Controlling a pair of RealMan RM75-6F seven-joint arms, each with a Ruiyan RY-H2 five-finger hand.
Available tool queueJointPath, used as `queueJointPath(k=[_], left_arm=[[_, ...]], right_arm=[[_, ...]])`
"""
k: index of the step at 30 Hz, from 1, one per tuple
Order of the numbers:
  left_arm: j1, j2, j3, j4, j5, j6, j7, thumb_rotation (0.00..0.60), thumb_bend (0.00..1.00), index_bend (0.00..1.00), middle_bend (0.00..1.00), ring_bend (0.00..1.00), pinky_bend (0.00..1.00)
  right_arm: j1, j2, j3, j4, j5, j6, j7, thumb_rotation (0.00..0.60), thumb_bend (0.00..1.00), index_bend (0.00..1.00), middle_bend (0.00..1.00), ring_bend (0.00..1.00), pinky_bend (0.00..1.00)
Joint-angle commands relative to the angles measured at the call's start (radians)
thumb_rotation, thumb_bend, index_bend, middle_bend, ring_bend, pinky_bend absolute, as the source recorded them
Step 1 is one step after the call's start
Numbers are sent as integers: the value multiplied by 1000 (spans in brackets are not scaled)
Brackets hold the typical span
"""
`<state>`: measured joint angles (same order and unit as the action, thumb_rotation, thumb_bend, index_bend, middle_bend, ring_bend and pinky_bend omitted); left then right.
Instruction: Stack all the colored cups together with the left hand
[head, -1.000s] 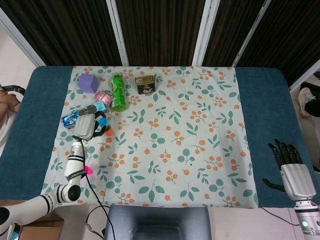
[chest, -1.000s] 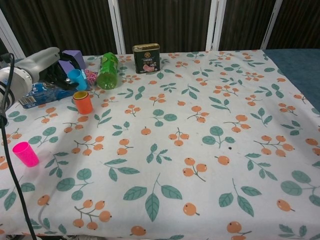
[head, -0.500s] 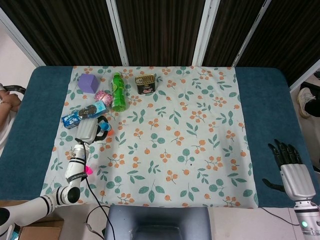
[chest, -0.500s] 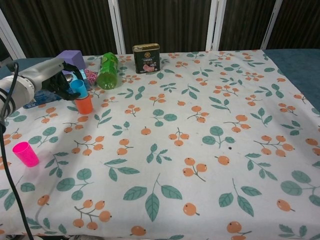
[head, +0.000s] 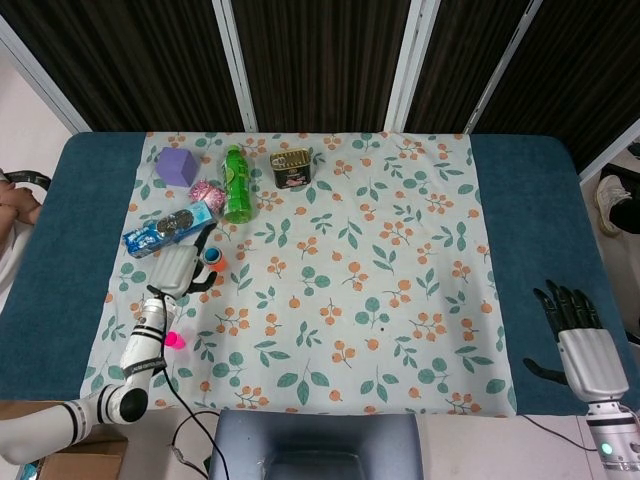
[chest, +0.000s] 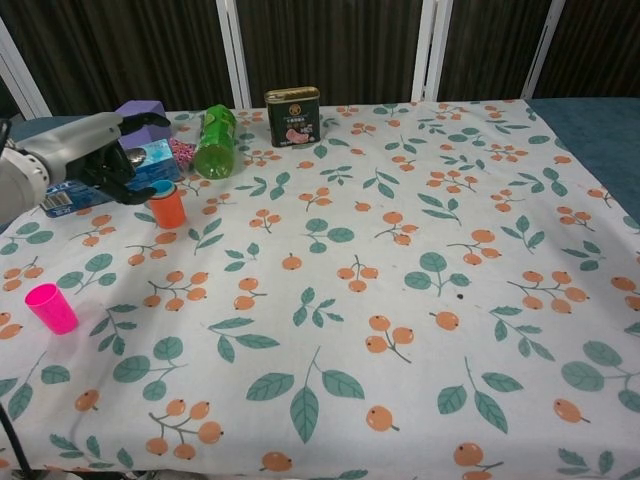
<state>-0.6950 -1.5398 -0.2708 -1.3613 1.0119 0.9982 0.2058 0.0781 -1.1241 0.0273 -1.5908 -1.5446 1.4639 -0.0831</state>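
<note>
A blue cup (chest: 162, 186) sits nested in the orange cup (chest: 167, 208), which stands upright on the floral cloth at the left; the stacked pair (head: 213, 258) also shows in the head view. My left hand (chest: 95, 160) hovers just left of the pair, empty, its fingers loosely apart and off the cups; the head view shows this hand (head: 175, 270) too. A pink cup (chest: 50, 307) stands alone nearer the front left, and appears again as the pink cup (head: 175, 340) beside my forearm. My right hand (head: 582, 345) rests open at the table's far right edge.
A blue snack packet (chest: 150, 165) lies just behind my left hand. Further back are a purple block (chest: 145, 112), a pink speckled ball (head: 205, 191), a lying green bottle (chest: 214, 141) and a dark tin (chest: 293, 116). The floral cloth (chest: 400, 300) spreads to the right.
My left hand lowered the blue cup into the orange cup, let go, and is still close beside them. The right hand has not moved.
</note>
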Motion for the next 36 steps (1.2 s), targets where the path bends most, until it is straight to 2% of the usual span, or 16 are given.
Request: queueJointPath(k=[1, 7, 13, 18, 24, 30, 36], left_arm=[[88, 154, 72, -207, 85, 58, -10, 600, 357, 0, 1000, 1000, 1000], [210, 276, 191, -345, 207, 139, -74, 600, 357, 28, 1000, 1000, 1000], [282, 287, 270, -331, 292, 177, -133, 600, 357, 62, 1000, 1000, 1000], [298, 245, 281, -267, 282, 156, -155, 600, 357, 95, 1000, 1000, 1000], [310, 198, 272, -202, 267, 138, -189, 600, 356, 196, 1000, 1000, 1000], [314, 184, 272, -172, 271, 119, -206, 600, 357, 255, 1000, 1000, 1000], [319, 180, 267, -162, 274, 107, -226, 600, 358, 365, 1000, 1000, 1000]], right_arm=[[0, -2, -1, 0, -2, -1, -5, 600, 152, 0, 0, 0, 0], [3, -6, -5, 0, -5, -7, -14, 600, 152, 0, 0, 0, 0], [6, -6, -10, 0, -16, -9, -10, 600, 152, 0, 0, 0, 0], [4, -4, -13, -2, -23, -4, 1, 600, 152, 0, 0, 0, 0], [5, -3, -12, 1, -22, -5, 4, 600, 152, 0, 0, 0, 0], [5, -5, -11, 1, -19, -6, -2, 600, 152, 0, 0, 0, 0], [6, -7, -11, 0, -18, -7, -10, 600, 151, 0, 0, 0, 0]])
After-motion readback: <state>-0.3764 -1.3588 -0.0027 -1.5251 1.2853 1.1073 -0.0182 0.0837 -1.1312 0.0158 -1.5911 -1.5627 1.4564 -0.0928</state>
